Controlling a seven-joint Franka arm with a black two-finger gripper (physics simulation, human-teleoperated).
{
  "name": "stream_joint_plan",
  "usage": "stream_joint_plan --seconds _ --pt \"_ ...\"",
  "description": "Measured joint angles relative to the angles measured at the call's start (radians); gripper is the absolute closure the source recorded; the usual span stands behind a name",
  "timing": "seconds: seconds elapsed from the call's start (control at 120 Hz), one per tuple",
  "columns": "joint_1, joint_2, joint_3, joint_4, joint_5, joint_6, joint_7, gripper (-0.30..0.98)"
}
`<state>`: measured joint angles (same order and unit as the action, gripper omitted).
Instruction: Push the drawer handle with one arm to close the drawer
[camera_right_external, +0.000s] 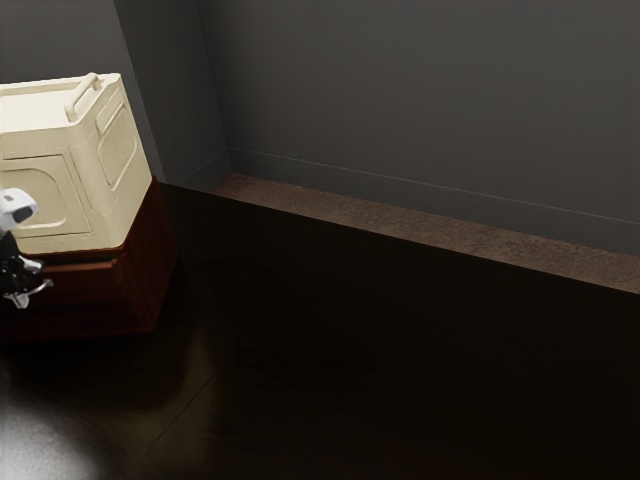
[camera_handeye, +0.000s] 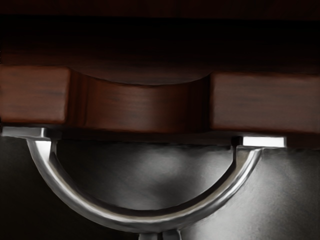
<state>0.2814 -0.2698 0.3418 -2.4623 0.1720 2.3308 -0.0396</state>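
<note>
Hand: your hand is at the exterior view's left edge, low by the drawer front; you can't tell from here if it's wide or narrow
Arm: you see a white arm part just above the hand, in front of the box
Handle: your target, the curved metal handle, fixed by two end plates to the drawer front, bowing outward from it; contact with your hand unclear
Drawer: the reddish-brown drawer stands partly out of the cabinet, dark recess behind its front; you have a scooped notch mid-front, between the handle's ends
Cabinet: dark red wood cabinet, on the worktop near its far edge, toward the exterior view's left
Box: cream box upright on the cabinet, bar grip on top, recessed side panels facing you
Worktop: dark, glossy worktop, pale shine at its near corner on the exterior view's left
Background: grey wall, brown floor past the worktop's far edge
</note>
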Motion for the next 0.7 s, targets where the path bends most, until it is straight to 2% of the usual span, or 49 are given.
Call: stream_joint_plan --seconds 0.558,0.7 --pt "-0.003 0.057 0.000 0.048 -0.019 0.054 0.001 0.79" --pt "0.007 0.067 0.000 0.051 -0.020 0.074 0.064 0.79"
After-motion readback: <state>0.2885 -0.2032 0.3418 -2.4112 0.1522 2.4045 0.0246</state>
